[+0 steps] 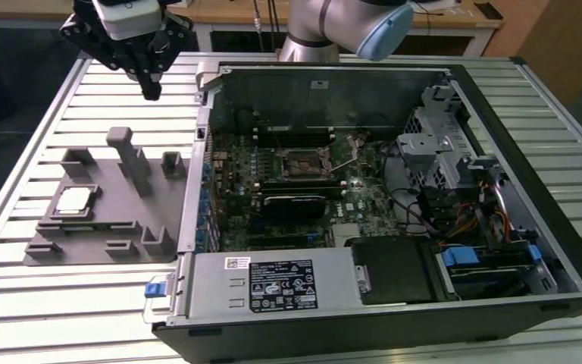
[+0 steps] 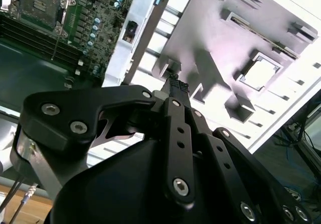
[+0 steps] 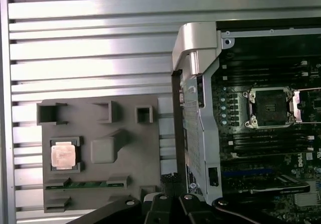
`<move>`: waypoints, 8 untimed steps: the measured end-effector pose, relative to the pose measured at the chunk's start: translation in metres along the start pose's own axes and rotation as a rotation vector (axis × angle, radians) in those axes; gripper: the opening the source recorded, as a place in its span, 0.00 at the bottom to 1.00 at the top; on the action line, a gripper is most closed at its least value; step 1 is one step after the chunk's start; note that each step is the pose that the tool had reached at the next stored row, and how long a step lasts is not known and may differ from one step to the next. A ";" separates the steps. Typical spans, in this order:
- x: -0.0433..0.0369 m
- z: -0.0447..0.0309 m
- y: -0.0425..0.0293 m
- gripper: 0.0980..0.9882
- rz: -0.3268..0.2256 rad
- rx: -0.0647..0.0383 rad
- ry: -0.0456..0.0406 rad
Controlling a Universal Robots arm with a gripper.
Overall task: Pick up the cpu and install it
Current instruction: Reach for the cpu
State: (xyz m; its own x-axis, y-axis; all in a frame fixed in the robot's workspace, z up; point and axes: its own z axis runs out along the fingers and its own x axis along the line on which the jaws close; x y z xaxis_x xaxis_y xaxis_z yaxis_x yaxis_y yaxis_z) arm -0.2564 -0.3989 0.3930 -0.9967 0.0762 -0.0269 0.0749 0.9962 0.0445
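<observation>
You have the cpu (image 1: 73, 199) (image 3: 63, 155) lying in its recess in the gray holder tray (image 1: 104, 236), toward the tray's edge away from the computer case (image 1: 392, 318). Nothing is picked up yet, and the motherboard socket (image 3: 266, 108) looks empty. The gripper (image 1: 151, 89) hangs well apart, beyond the tray's far edge, its fingers closed on nothing.

Pale silver-beige with a thin darker rim, the cpu (image 1: 73, 201) contrasts with the matte grey fixture tray (image 1: 94, 244) and the shiny silver, ribbed slats of the table (image 1: 58, 311). The computer case (image 1: 392, 334) is black, its motherboard (image 1: 357, 193) dark green and dotted with pale blue capacitors (image 3: 223, 108); its power supply (image 1: 220, 280) is silver-grey with a black-and-white label (image 1: 281, 287) and a bright blue latch (image 1: 154, 288). The gripper (image 1: 151, 92) is black, and the robot arm (image 1: 317, 23) silver-grey with a pale blue cap (image 1: 384, 34).
</observation>
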 end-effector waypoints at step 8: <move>0.0129 -0.0004 -0.0010 0.01 0.000 0.000 -0.0001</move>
State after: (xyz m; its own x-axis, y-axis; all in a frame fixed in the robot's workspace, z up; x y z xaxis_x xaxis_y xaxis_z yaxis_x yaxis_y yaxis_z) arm -0.2693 -0.3989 0.3930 -0.9967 0.0763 -0.0270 0.0750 0.9962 0.0445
